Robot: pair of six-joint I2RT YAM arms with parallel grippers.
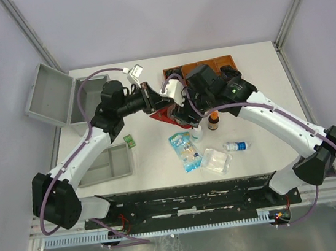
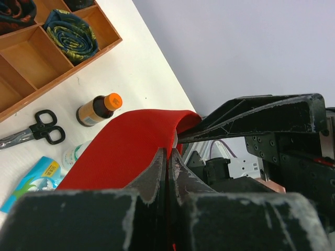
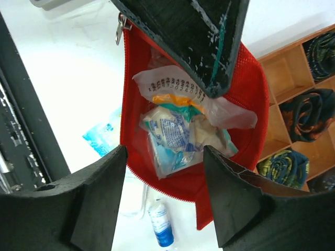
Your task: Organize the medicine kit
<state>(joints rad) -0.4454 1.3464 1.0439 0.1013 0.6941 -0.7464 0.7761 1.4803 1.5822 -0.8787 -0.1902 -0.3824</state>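
left hand (image 2: 168,157) clamping red pouch (image 2: 123,151), pouch mostly hidden overhead

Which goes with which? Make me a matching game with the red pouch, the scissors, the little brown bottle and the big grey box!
Things:
1. red pouch
2. scissors
3. brown bottle
4. grey box

Place or look:
A. lid open, at the far left corner of the table
B. lying flat beside the wooden tray
C. pinched in the left claw
D. has an orange cap

Right pairs: 1-C, 2-B, 3-D, 4-A.
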